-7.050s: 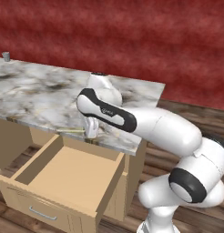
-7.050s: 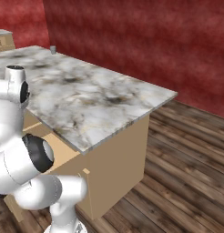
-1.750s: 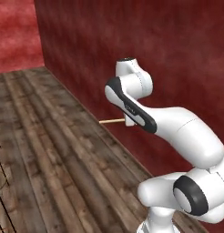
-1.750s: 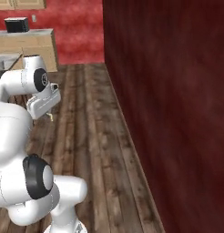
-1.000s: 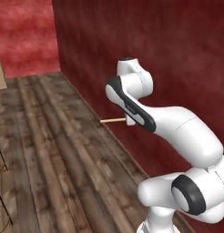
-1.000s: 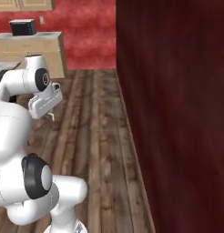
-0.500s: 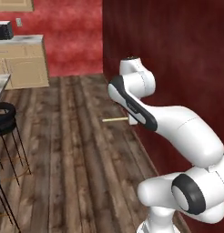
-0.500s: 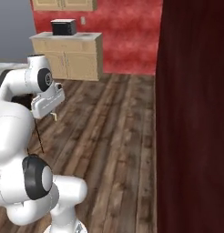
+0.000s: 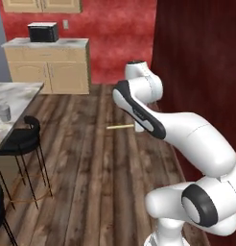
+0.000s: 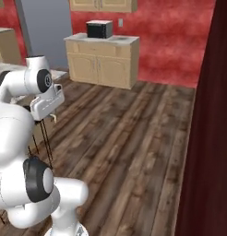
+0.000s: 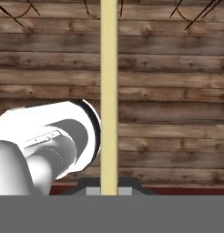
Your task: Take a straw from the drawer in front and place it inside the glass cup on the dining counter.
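The straw (image 9: pixel 119 127), thin and pale yellow, juts out level to the left from my gripper (image 9: pixel 137 128), which is shut on its end high above the wooden floor. In the hand view the straw (image 11: pixel 109 91) runs straight up from between the dark fingertips of my gripper (image 11: pixel 109 187). The glass cup (image 9: pixel 3 112) stands on the marble dining counter (image 9: pixel 20 92) at the far left, well away from the gripper. The drawer is out of view.
Black bar stools (image 9: pixel 22 138) stand along the dining counter's near side. Tan cabinets (image 9: pixel 49 72) carrying a microwave (image 9: pixel 42 32) line the back wall, with a plain grey section (image 10: pixel 44 28) beside them. A dark red wall (image 10: pixel 208 138) rises close on the right. Wooden floor (image 10: pixel 129 133) lies open between.
The whole picture has swung round with the base: the cabinets, stools and dining counter have come closer and further into view. The arm keeps its pose with the straw held.
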Motion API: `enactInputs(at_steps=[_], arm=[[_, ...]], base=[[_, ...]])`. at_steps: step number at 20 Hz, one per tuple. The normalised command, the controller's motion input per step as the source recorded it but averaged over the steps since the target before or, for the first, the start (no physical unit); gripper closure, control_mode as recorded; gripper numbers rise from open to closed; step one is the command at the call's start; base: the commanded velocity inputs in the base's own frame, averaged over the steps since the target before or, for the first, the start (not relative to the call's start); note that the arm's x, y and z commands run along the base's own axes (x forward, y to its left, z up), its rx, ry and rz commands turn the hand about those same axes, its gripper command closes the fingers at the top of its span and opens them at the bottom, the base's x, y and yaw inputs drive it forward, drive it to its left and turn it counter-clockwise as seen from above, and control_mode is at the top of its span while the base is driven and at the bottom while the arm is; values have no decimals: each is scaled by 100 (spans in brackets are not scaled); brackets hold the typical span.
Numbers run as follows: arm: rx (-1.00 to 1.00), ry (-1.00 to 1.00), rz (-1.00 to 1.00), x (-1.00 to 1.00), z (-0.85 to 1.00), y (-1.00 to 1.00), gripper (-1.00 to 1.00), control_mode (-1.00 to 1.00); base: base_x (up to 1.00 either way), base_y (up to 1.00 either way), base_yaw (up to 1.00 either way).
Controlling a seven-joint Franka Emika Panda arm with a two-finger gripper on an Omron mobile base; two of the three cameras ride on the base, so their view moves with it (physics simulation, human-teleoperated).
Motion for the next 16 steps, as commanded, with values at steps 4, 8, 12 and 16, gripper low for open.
enactInputs(at_steps=[4,8,12,16], arm=[[0,0,0,0,0,0,100,100],[0,0,0,0,0,0,100,100],[0,0,0,0,0,0,100,100],[0,0,0,0,0,0,100,100]], base=[[100,-32,23],[100,-41,37],[100,-39,47],[100,-35,56]])
